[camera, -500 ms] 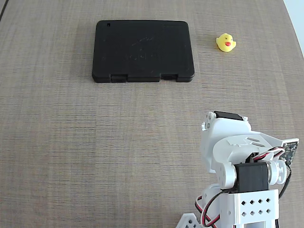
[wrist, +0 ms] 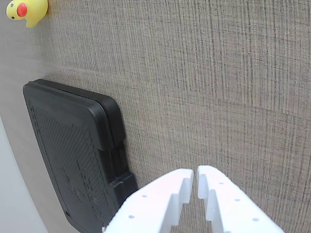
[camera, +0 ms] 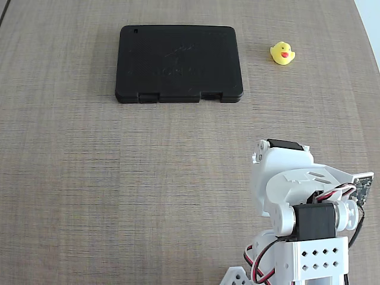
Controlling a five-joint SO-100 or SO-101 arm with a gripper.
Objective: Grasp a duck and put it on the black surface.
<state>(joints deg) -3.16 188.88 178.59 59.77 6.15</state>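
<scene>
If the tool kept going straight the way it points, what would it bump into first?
Probably just the bare table. In the wrist view the tool, nearly shut, points up the picture over empty tabletop; the slab and duck lie off to the left. Depth is hard to judge.

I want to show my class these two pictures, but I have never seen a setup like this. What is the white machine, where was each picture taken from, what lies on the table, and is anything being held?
The white machine is a small robot arm standing on a woven-looking table. The fixed view looks down on the table from above, with the arm folded at the lower right. The wrist view comes from a camera riding on the arm, so it shows the end effector, two white fingers nearly touching. Nothing is between them. Two things lie on the table: a flat black surface with notches along one edge, and a tiny yellow duck with an orange beak, sitting apart from the slab, to its right in the fixed view.
</scene>
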